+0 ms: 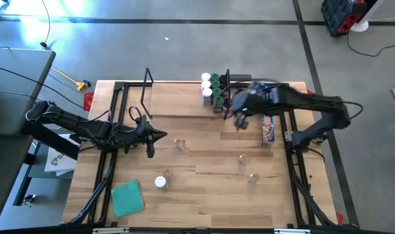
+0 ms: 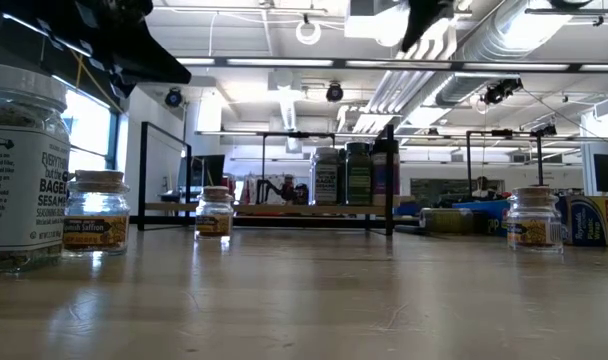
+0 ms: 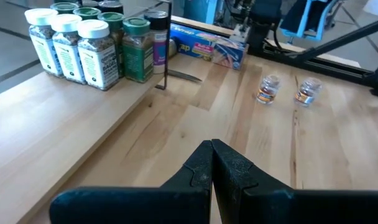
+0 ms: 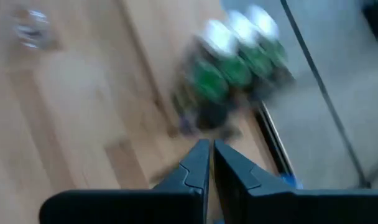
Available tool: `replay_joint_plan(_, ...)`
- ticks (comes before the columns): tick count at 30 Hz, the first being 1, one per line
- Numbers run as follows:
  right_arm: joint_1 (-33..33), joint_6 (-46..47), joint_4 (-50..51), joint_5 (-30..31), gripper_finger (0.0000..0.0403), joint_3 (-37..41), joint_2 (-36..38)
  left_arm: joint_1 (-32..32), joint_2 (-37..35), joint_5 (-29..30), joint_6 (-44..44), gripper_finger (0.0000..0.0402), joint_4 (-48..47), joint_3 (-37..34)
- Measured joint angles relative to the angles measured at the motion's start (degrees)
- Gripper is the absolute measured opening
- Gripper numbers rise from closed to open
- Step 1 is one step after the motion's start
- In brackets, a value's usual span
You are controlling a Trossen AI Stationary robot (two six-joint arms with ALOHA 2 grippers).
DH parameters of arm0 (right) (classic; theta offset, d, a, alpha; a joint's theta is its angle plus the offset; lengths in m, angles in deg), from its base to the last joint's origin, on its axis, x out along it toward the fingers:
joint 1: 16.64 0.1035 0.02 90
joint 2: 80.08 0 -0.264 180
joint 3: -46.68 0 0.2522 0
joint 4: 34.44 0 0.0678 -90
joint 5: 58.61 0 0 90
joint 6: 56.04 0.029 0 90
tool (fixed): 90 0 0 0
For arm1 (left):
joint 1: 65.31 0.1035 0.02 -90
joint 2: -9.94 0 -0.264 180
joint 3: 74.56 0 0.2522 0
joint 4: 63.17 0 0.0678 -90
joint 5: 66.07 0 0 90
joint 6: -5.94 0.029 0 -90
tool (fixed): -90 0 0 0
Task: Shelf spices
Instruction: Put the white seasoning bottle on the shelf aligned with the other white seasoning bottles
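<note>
Light wood forms the counter (image 1: 204, 195), with the shelf (image 1: 178, 99) lying along its far edge. A cluster of spices (image 1: 212, 89) with white and green lids stands at the shelf's right end. More small jars sit loose on the counter: one (image 1: 179, 143) near the left pincer (image 1: 162, 135), two (image 1: 243, 158) toward the right, one white-lidded jar (image 1: 160, 182) near a green cloth (image 1: 127, 197). Both pincers are closed and hold nothing; the right pincer (image 1: 236, 120) hovers just beside the cluster, near a blue box (image 1: 267, 128).
</note>
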Motion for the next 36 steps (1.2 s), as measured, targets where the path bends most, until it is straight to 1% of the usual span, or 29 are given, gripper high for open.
replay_joint_plan(3, -1.64, 7.38, 8.39, 1.59, 0.0016, 0.0, 3.86, -0.38, 0.0, 0.02, 0.02, 0.0, 0.02, 0.0)
replay_joint_plan(5, -3.05, 9.57, 12.46, 1.43, 0.0019, 0.04, 5.43, -0.69, 0.0, 0.02, 0.02, 0.0, 0.05, 0.0)
replay_joint_plan(7, -4.64, 9.96, 14.75, -0.25, 0.0028, 0.06, 6.28, -0.99, 0.0, 0.02, -0.01, 0.0, 0.09, 0.0)
replay_joint_plan(9, -6.05, 8.92, 15.84, -2.31, 0.0047, 0.08, 6.57, -1.47, 0.0, 0.04, -0.32, 0.0, 0.08, 0.0)
replay_joint_plan(12, -7.76, 6.62, 15.83, -5.23, 0.009, 0.19, 6.58, -2.37, 0.0, 0.03, -0.33, 0.0, 0.08, 0.0)
replay_joint_plan(15, -8.18, 4.9, 13.1, -6.75, 0.0138, 3.81, 7.8, -3.76, 0.0, -1.52, -0.29, 0.0, -0.36, 0.0)
replay_joint_plan(18, -5.18, 2.79, 4.06, -9.29, 0.0177, 13.34, 12.42, -6.42, -0.02, -4.06, -0.53, 0.0, -2.59, 0.0)
replay_joint_plan(20, -1.99, 4.71, -5.38, -11.12, 0.0193, 21.29, 16.12, -9.41, 0.0, -4.49, -1.27, 0.0, -4.92, 0.0)
replay_joint_plan(23, 3.85, 11.11, -20.83, -11.44, 0.0203, 31.96, 20.18, -14.61, 0.0, -3.11, -4.72, 0.0, -9.02, 0.0)
replay_joint_plan(26, 9.92, 14.38, -35.65, -10.19, 0.0204, 39.24, 21.12, -20.38, 0.02, -4.37, -6.83, 0.0, -13.27, 0.79)
replay_joint_plan(28, 12.87, 14.61, -43.13, -8.54, 0.0204, 42.73, 20.45, -24.07, 0.12, -5.6, -6.5, 0.0, -16.65, 3.78)
replay_joint_plan(30, 14.75, 14.81, -48.97, -6.6, 0.0204, 44.84, 19.67, -27.2, 0.5, -5.62, -4.91, 0.0, -18.24, 7.11)
replay_joint_plan(33, 16.24, 15.6, -50.88, -4.59, 0.0204, 46.01, 18.26, -31.03, 2.13, -7.65, -1.32, 0.0008, -19.03, 10.53)
replay_joint_plan(36, 16.89, 16.32, -51.38, -3.51, 0.0204, 45.9, 17.59, -32.67, 4.29, -9.58, -0.09, 0.0039, -19.28, 12.85)
